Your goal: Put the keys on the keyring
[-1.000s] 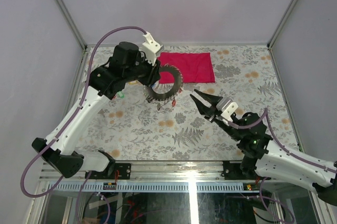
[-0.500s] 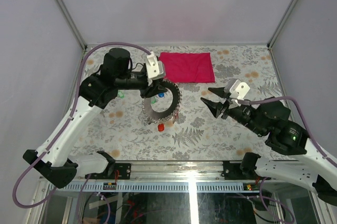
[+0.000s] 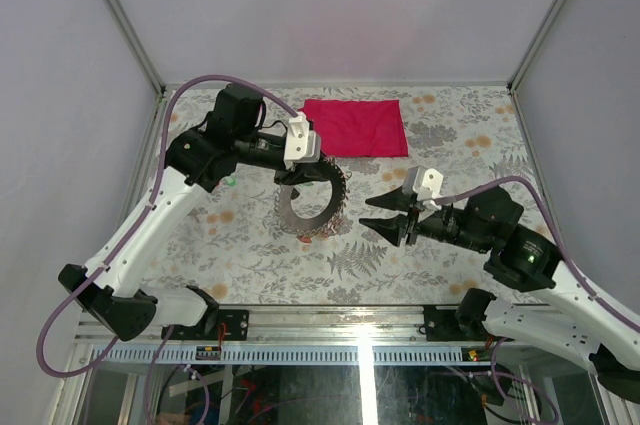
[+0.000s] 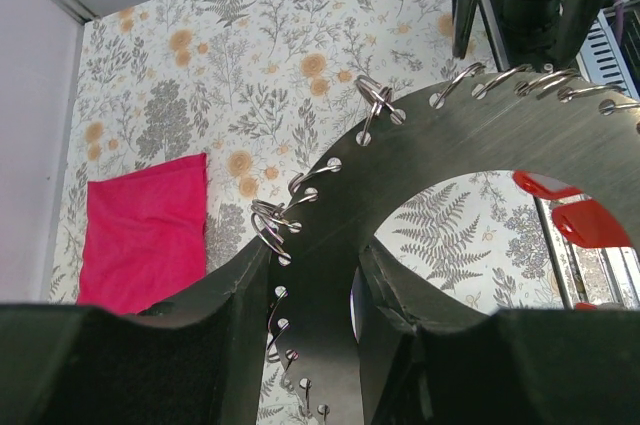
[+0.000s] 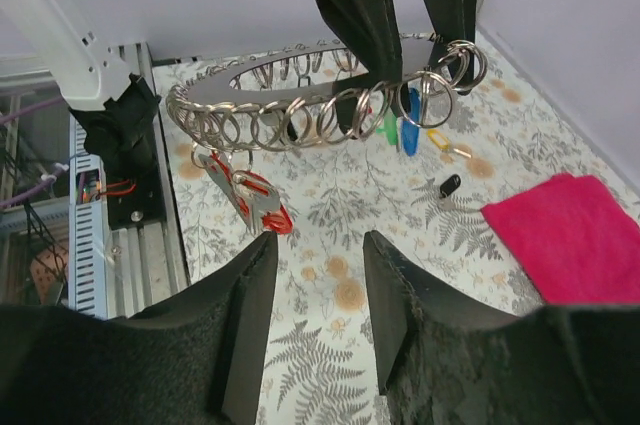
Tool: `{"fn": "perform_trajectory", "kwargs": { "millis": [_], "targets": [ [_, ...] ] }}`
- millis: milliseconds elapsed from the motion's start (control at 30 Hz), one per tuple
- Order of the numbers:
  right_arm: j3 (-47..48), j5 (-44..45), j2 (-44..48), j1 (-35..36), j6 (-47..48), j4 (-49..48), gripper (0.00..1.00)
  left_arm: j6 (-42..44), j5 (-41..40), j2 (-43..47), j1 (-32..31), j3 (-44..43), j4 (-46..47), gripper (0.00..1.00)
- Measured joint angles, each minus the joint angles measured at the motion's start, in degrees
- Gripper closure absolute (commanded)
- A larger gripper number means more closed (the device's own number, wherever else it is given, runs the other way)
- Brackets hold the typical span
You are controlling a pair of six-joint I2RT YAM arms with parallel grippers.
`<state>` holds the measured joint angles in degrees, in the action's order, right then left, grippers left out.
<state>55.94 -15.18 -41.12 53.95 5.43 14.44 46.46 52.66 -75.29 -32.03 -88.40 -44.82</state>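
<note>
left gripper (image 4: 315, 305) is pinching the keyring (image 4: 480, 135) over the floral-print table (image 3: 450, 145); right gripper (image 3: 368, 215) is hanging nearby, jaws spread, empty; plain grey walls all round

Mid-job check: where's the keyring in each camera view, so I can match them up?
Top external: keyring centre-left, just below the red cloth.
Left wrist: close up, centre and right; cloth at left.
Right wrist: upper centre; cloth lower right.
Shared landmark: the red cloth.
</note>
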Motion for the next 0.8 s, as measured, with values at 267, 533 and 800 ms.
{"fn": "perform_trajectory", "kwargs": {
  "millis": [267, 533, 800],
  "targets": [
    [-13.64, -1.38, 3.15, -0.13, 0.7, -21.16, 0.67, 0.35, 1.38, 0.02, 0.0, 0.0, -0.22, 1.0],
    [-19.89, -2.95, 1.79, -0.13, 4.35, -37.09, 0.72, 0.35, 1.36, 0.02, 0.0, 0.0, -0.22, 1.0],
    [-19.91, -4.15, 1.62, -0.13, 5.16, -42.56, 0.74, 0.33, 1.33, 0.04, 0.0, 0.0, -0.22, 1.0]
  ]
}}
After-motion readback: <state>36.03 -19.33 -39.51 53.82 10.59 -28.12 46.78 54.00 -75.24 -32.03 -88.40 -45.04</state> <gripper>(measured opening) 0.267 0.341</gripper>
